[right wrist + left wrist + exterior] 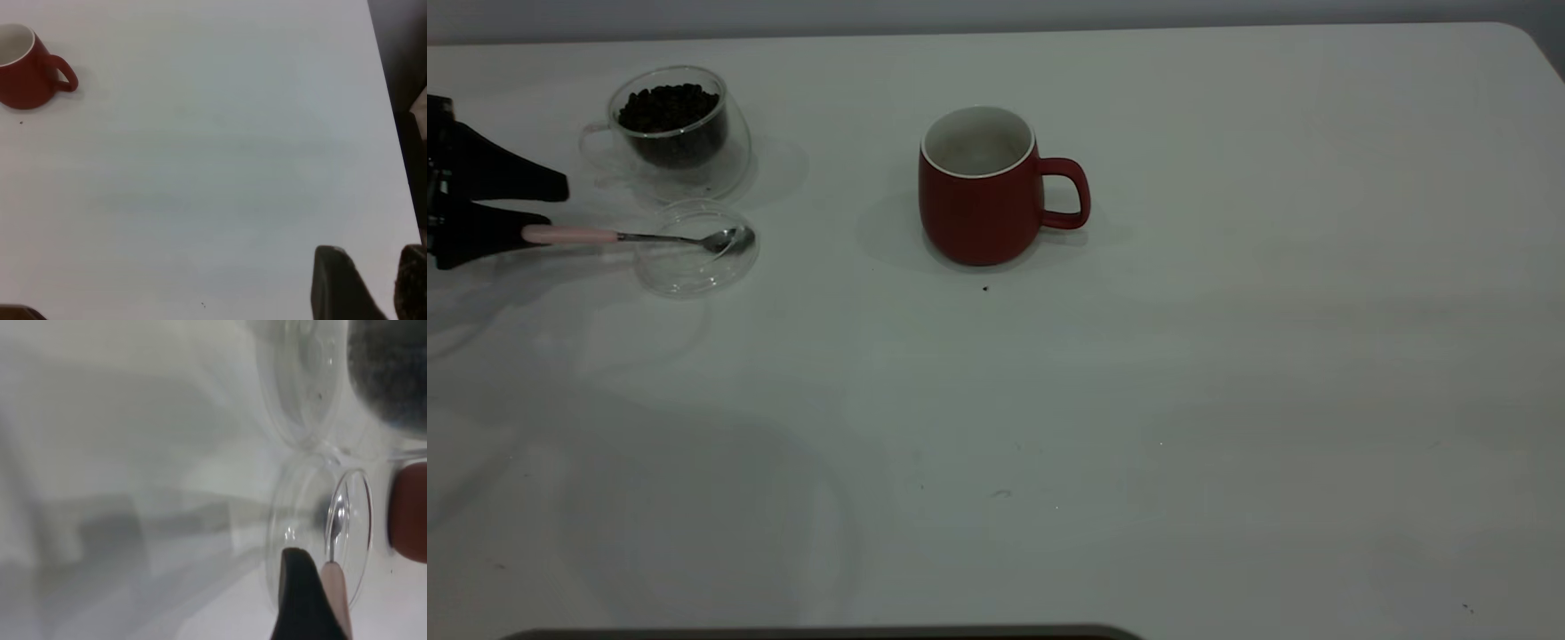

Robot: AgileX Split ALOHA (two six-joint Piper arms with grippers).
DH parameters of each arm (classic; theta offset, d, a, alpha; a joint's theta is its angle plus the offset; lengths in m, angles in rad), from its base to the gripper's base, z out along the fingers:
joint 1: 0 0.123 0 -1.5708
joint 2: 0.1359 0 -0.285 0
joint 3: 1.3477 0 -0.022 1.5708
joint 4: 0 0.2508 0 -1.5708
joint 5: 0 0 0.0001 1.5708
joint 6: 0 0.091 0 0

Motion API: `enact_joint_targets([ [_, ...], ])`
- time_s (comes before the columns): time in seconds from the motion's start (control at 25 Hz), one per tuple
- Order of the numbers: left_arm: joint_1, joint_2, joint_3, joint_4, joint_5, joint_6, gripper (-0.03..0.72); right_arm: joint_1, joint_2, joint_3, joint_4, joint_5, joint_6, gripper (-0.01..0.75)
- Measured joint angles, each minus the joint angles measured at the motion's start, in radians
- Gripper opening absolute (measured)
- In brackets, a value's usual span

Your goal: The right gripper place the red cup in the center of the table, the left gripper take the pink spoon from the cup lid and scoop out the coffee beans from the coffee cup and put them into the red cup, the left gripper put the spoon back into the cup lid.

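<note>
White tabletop (1227,400); red cup (980,188) stands upright at its center, well clear of my right tool (363,290), which sits parked off to the side, fingers apart. Coffee cup (671,124) of dark beans stands just behind the clear cup lid (694,253). Pink spoon (636,236): bowl resting in the lid, long axis running straight toward my left tool (534,209), whose spread fingers straddle the pink handle end, not yet pinching.

My matte black grippers, seen at the table's edges.

My left gripper (547,203) shows two tapering black fingers (507,178) with blunt tips; my right gripper (370,283) shows the same dark, smooth-sided fingers, with no cables, screws or markings visible.
</note>
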Motion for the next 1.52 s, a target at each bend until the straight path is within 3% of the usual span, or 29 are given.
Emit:
enact_joint_targets([
  [0.28,0.006,-0.038,0.000,0.051,0.012,0.000,0.502,0.000,0.000,0.000,0.000,0.000,0.000,0.241],
  [0.56,0.078,-0.238,0.000,0.104,0.006,-0.043,0.492,0.000,0.000,0.000,0.000,0.000,0.000,0.241],
  [0.76,0.079,-0.514,0.000,0.154,0.082,-0.209,0.464,0.000,0.000,0.000,0.000,0.000,0.000,0.241],
  [1.04,0.027,-0.941,0.001,0.251,0.158,-0.480,0.460,0.000,0.000,0.000,0.000,0.000,0.000,0.241],
  [1.2,-0.071,-1.160,0.002,0.434,0.183,-0.713,0.460,0.000,0.000,0.000,0.000,0.000,0.000,0.241],
  [1.52,-0.280,-1.451,0.025,1.064,0.282,-1.037,0.460,0.000,0.000,0.000,0.000,0.000,0.000,0.241],
])
